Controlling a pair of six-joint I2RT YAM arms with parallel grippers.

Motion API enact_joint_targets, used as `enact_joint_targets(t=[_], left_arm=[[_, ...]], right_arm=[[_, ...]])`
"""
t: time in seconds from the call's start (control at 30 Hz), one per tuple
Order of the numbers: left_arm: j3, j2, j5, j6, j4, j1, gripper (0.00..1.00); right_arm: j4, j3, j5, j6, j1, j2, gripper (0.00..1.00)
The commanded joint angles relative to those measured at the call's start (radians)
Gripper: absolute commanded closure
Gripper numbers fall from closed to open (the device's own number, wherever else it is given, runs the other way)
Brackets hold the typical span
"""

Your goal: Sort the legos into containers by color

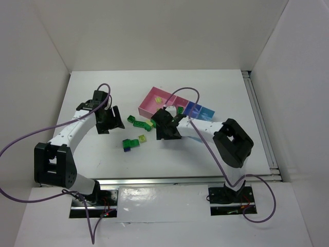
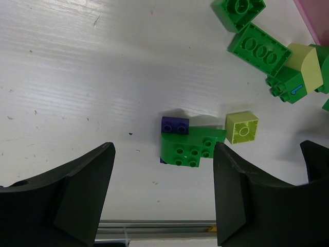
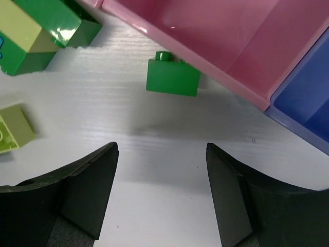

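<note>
Both grippers are open, empty and low over the white table. Just beyond my left gripper [image 2: 163, 154] [image 1: 109, 124] lie a green brick [image 2: 190, 146] joined to a dark blue brick [image 2: 175, 125], with a lime-yellow brick [image 2: 241, 127] beside them; the group also shows in the top view [image 1: 130, 144]. More green bricks [image 2: 258, 49] and a cream piece [image 2: 303, 64] lie farther off. Ahead of my right gripper [image 3: 162, 152] [image 1: 167, 128] a small green brick [image 3: 172, 76] lies on the table against the pink bin [image 3: 216, 36]. One lime-yellow brick [image 1: 159, 99] sits in the pink bin [image 1: 149, 103].
The bins run pink, blue [image 1: 193, 109], light blue [image 1: 208, 112] at the table's middle right; a green piece [image 1: 181, 110] sits near the pink and blue bins. Green bricks [image 1: 139, 122] lie between the grippers. White walls enclose the table; a metal rail [image 2: 154, 225] borders the near edge.
</note>
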Motion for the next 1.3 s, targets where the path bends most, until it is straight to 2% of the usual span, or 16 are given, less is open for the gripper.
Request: enact_joint_targets(t=[0.0, 0.3, 0.37, 0.5, 0.53, 0.7, 0.77, 1.07, 1.27], left_arm=[[0.024, -0.013, 0.014, -0.005, 0.010, -0.003, 0.19], [0.024, -0.004, 0.014, -0.005, 0.019, -0.012, 0.19], [0.024, -0.004, 0.014, 0.004, 0.019, -0.012, 0.19], [0.024, 0.006, 0.014, 0.004, 0.019, -0.012, 0.19], [0.024, 0.006, 0.014, 0.004, 0.019, -0.012, 0.19], [0.033, 0.006, 0.014, 0.004, 0.019, -0.012, 0.19], [0.033, 0.015, 0.014, 0.004, 0.019, -0.012, 0.19], [0.042, 0.024, 0.014, 0.024, 0.019, -0.012, 0.19], [0.051, 0.024, 0.026, 0.024, 0.019, -0.012, 0.19]], right_arm=[[0.069, 0.004, 0.090, 0.083, -0.005, 0.019, 0.24], [0.156, 0.024, 0.130, 0.005, -0.106, 0.059, 0.24], [0.157, 0.033, 0.130, -0.009, -0.120, 0.071, 0.28], [0.166, 0.065, 0.120, -0.036, -0.132, 0.093, 0.45], [0.166, 0.065, 0.108, -0.036, -0.132, 0.093, 0.55], [0.157, 0.065, 0.089, -0.046, -0.122, 0.032, 0.78], [0.126, 0.065, 0.089, -0.046, -0.112, 0.010, 0.81], [0.049, 0.105, 0.184, -0.107, -0.118, -0.148, 0.81], [0.081, 0.220, 0.100, -0.171, -0.247, -0.049, 0.80]])
